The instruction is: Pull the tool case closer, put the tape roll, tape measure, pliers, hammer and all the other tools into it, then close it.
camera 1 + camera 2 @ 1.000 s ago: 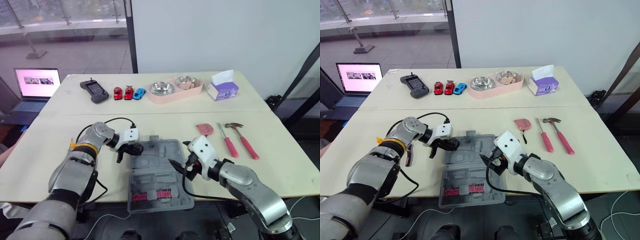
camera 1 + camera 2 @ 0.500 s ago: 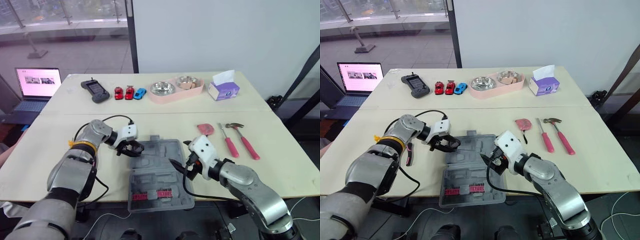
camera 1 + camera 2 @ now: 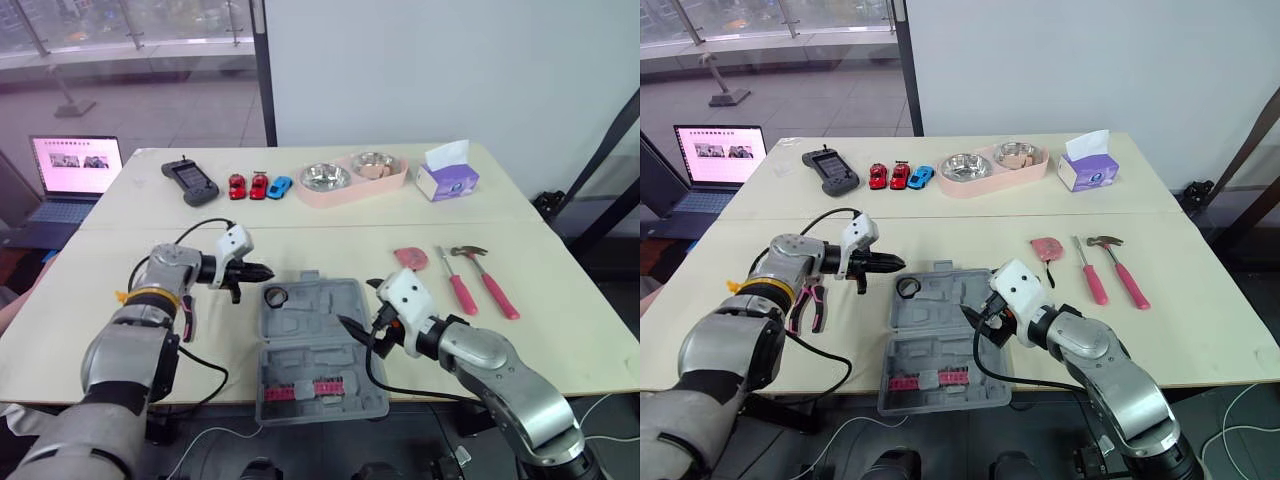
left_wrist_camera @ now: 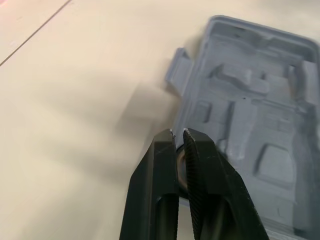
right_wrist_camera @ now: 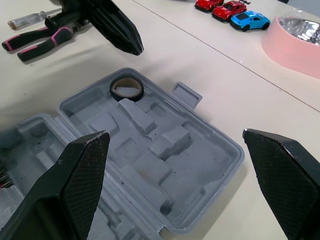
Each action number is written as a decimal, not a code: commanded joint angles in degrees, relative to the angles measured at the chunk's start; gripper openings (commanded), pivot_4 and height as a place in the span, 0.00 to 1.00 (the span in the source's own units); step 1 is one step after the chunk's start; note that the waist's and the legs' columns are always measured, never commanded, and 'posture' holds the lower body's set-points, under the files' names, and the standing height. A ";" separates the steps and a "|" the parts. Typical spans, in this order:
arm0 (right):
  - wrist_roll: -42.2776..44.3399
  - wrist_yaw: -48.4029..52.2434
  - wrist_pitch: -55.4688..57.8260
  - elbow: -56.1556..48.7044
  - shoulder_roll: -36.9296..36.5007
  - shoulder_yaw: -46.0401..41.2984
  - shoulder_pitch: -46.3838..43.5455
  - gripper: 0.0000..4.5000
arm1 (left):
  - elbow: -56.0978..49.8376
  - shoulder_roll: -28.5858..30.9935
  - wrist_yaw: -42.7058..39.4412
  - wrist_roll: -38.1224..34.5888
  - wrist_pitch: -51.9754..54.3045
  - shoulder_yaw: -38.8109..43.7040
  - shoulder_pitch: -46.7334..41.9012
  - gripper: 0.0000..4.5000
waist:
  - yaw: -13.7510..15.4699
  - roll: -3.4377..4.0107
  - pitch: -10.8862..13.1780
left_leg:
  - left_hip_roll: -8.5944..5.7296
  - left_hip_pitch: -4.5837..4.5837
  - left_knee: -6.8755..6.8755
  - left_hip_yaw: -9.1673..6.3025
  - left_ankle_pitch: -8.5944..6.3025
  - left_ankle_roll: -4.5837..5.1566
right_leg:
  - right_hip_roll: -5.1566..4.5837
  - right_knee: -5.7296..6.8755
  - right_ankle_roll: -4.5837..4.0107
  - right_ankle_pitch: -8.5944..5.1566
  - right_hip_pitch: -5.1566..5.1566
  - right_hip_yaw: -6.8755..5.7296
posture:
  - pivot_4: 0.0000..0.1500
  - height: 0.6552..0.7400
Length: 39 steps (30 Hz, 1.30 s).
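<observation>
Tool case: the tool case (image 3: 300, 345) lies open and flat at the near table edge, between the two arms; I judge the pulling step done.
Tape roll: the tape roll (image 3: 275, 296) lies inside the case, in the far corner of the far half, on the left arm's side. It looks seated in a recess.
Left claw: the left gripper (image 3: 264, 270) hovers just outside that corner. Its fingers are pressed together with nothing between them.
Right claw: the right gripper (image 3: 358, 308) hangs over the case's right edge, fingers spread wide and empty.
Left to pack: the pliers (image 3: 808, 305) lie beyond the case's left side, with a clear-handled screwdriver (image 5: 27, 18) by them. The tape measure (image 3: 410, 258), a pink-handled screwdriver (image 3: 456, 287) and the hammer (image 3: 488, 280) lie beyond its right side, well apart from it.
Progress: by my reading one tool of several is in; the rest, and shutting the lid, remain.
Hard to see: the left forearm covers part of the pliers in the head views. Which moulded recess suits which tool I cannot tell. The red bit strip (image 3: 318, 388) in the near half is too small to read.
</observation>
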 commanded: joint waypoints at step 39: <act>-0.29 2.65 -2.90 1.97 -1.20 -3.27 -0.87 1.00 | -3.05 -2.71 7.29 -2.34 -8.99 -0.91 5.78 0.15 | 0.02 0.01 -0.06 | 0.00 0.14 0.03 0.00 0.00 0.00 | 0.00 0.02 0.00 0.00 0.15 0.00 | 1.00 1.00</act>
